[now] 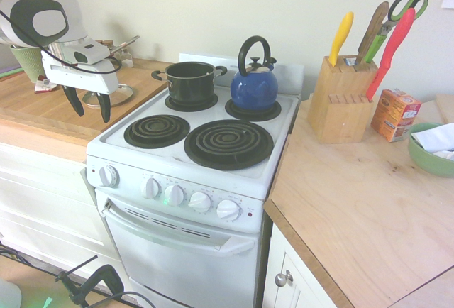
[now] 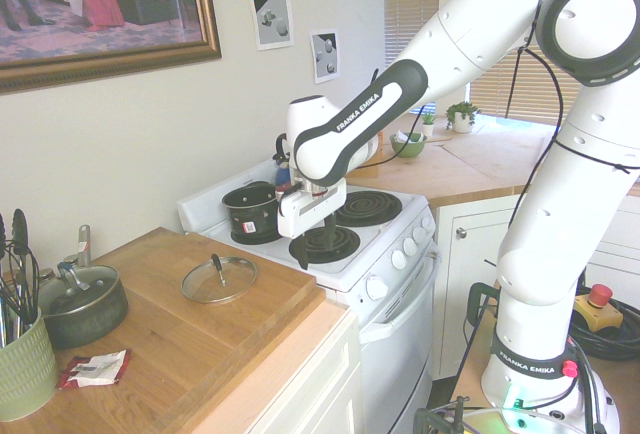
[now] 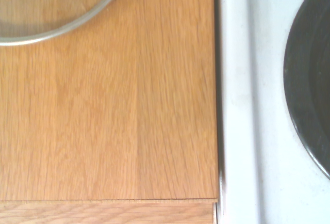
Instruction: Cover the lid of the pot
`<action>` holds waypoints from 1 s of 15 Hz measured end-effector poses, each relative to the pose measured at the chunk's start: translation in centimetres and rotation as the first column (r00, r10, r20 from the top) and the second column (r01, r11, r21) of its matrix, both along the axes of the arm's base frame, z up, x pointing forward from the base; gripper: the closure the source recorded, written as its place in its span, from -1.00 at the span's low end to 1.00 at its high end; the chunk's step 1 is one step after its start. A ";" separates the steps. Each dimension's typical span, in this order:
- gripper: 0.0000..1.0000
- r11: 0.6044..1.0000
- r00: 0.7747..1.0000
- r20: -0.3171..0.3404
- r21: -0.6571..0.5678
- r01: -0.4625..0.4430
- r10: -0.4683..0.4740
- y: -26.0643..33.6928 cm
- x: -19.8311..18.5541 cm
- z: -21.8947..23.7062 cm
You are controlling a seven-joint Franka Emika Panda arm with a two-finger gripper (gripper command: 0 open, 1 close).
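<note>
Your white electric coil stove [image 1: 228,109] bears the uncovered green-black pot [image 1: 190,83], rear burner. Your glass lid [image 2: 219,279] lies on the wooden counter [image 2: 170,324], beside the stove. Your two-finger gripper [image 1: 86,105] stands wide open, holding nothing.

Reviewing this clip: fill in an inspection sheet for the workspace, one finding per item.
Surface: wooden counter left of the stove in the first exterior view
Lid: lying on the counter, knob up
Pot: uncovered, on a rear burner
Clutter: saucepan, utensil holder and red-and-white packet near the lid
Gripper: open, nothing held
Cables: black cable along the arm
Surroundings: blue kettle on the other rear burner; knife block on the far counter
Spills: nothing seen
</note>
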State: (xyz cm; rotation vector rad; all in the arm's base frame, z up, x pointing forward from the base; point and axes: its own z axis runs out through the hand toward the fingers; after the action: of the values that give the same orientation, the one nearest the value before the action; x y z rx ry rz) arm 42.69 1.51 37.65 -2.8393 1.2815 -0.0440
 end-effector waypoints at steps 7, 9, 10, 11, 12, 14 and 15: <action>-1.00 0.998 0.995 0.085 -0.041 0.047 -0.043 3.1 2.2 3.2; -1.00 0.995 0.988 0.126 -0.040 0.096 -0.091 4.5 3.8 5.0; -1.00 0.991 0.981 0.147 -0.040 0.130 -0.123 5.3 4.8 5.8; -1.00 0.986 0.975 0.159 -0.035 0.165 -0.157 6.3 5.8 6.5; -1.00 0.980 0.967 0.169 -0.028 0.199 -0.192 7.3 6.9 7.0; -1.00 0.962 0.948 0.177 -0.020 0.273 -0.265 9.0 9.0 6.9; -1.00 0.949 0.936 0.175 -0.017 0.314 -0.306 9.7 10.0 6.6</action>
State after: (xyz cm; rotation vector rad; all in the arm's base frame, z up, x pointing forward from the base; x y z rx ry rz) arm 52.67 11.20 44.24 -2.5673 1.6904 -0.3184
